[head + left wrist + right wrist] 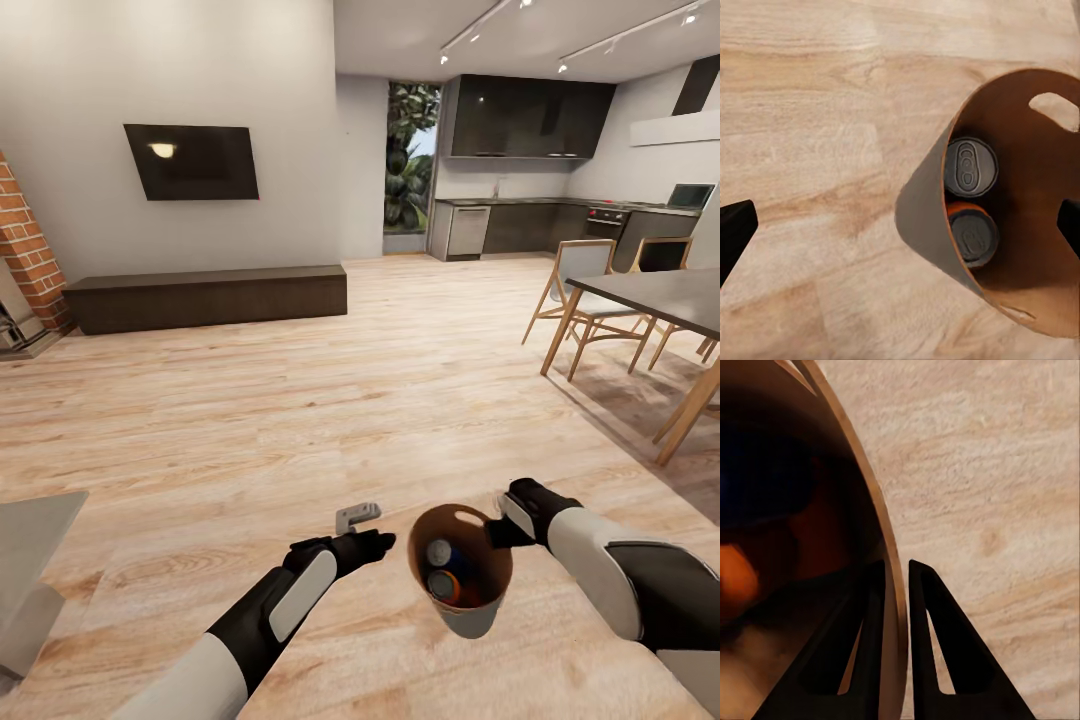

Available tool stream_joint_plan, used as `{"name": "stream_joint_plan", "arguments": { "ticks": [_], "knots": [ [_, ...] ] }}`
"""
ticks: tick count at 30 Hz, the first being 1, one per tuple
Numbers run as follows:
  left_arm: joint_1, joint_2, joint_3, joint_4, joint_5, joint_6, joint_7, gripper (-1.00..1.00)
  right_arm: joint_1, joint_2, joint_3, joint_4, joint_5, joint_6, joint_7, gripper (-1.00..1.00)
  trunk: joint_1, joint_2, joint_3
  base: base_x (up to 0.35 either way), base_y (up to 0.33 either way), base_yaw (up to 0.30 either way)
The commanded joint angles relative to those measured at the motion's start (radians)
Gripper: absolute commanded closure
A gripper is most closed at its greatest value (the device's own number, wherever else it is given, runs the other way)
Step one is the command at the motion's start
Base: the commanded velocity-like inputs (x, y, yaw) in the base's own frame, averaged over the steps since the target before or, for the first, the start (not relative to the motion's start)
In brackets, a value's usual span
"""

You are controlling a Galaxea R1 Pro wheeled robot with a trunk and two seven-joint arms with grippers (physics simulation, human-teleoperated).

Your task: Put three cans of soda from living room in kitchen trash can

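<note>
Glossy copper-brown round bin with oval handle cutout, thin wall pinched by right tool, holds two silver-topped cans, one orange, one blue, above pale wood-grain floor; left tool open, empty

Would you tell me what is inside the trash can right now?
Two soda cans stand inside the trash can, silver tops up. Its wall hides the rest of the floor, so a third can cannot be confirmed.

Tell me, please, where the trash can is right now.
In the head view the trash can hangs low and centre-right, its rim pinched by the right gripper.
</note>
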Motion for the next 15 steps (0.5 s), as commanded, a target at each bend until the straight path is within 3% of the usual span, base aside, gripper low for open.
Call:
{"name": "stream_joint_plan", "arguments": {
  "ticks": [1,3,9,15],
  "knots": [
    [0.0,0.0,0.0,0.001,0.0,0.0,0.0,-1.0,-0.001,-0.022,-0.012,-0.002,-0.012,0.016,0.04,1.0,0.0,0.0,0.0,0.0,0.0,0.0],
    [0.0,0.0,0.0,0.006,0.0,-0.001,0.001,-1.0,-0.001,-0.047,-0.011,-0.013,-0.012,0.038,0.086,1.0,0.0,0.0,0.0,0.0,0.0,0.0],
    [0.0,0.0,0.003,0.019,0.003,-0.001,0.006,-1.0,0.0,-0.069,-0.007,-0.075,-0.012,0.063,0.147,1.0,0.0,0.0,0.0,0.0,0.0,0.0],
    [-0.003,0.004,0.009,0.206,0.005,-0.002,0.007,-1.0,0.001,-0.067,-0.005,-0.087,-0.012,0.066,0.157,1.0,0.0,0.0,0.0,0.0,0.0,0.0]
  ]
}}
